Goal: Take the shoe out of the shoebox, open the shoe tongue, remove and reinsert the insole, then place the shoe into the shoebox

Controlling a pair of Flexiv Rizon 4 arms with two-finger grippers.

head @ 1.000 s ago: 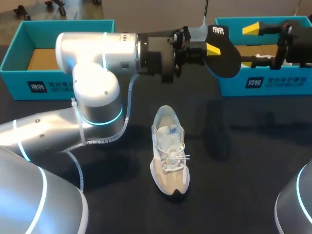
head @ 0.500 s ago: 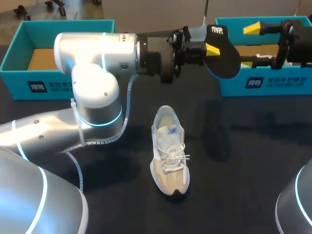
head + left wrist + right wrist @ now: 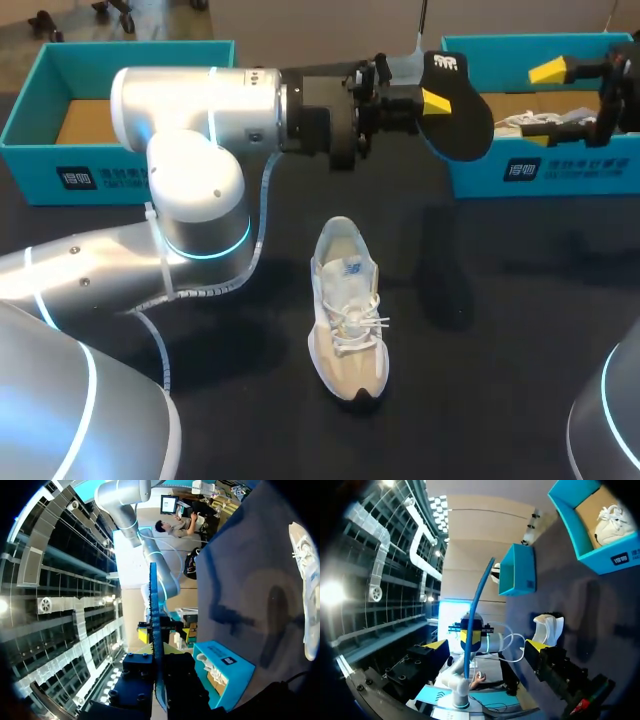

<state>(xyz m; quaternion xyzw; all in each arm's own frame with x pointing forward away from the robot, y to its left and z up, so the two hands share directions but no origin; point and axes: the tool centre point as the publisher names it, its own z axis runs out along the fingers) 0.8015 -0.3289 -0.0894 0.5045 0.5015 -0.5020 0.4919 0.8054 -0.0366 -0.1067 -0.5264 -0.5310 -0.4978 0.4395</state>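
Plainly, the dark counter [image 3: 500, 330] lies well below the left hand [image 3: 432, 100] and the right hand [image 3: 550, 97]. The teal shoebox [image 3: 520, 170] sits under the released right hand, whose fingers [image 3: 548, 70] are wide apart. The shoe [image 3: 348, 330] rests on the counter below the left hand, which grasps the black insole [image 3: 462, 120] aloft.

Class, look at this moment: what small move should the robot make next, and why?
Probably lower the left gripper, with the insole, toward the opening of the shoe. The insole is out, held in the air by that gripper alone; the right gripper stands open, apart from it; the shoe sits upright on the table.
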